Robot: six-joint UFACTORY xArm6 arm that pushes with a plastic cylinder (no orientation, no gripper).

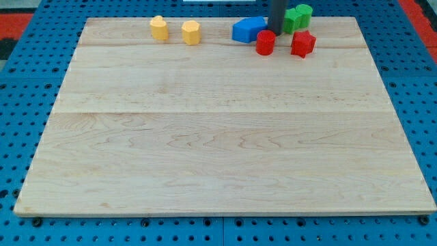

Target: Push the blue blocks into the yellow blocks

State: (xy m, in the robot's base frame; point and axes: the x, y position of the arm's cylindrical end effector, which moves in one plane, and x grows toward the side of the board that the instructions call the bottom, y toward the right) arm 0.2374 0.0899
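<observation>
The blue angular block [248, 29] lies right of the two yellow blocks [175, 30]; my tip [274, 32] is set at its right edge, no jaws fitted. A steady leftward push is advised, clear of the red cylinder [265, 42].

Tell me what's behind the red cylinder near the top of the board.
Behind the red cylinder stands my dark rod, with the blue block beside it. My tip is largely hidden.
</observation>
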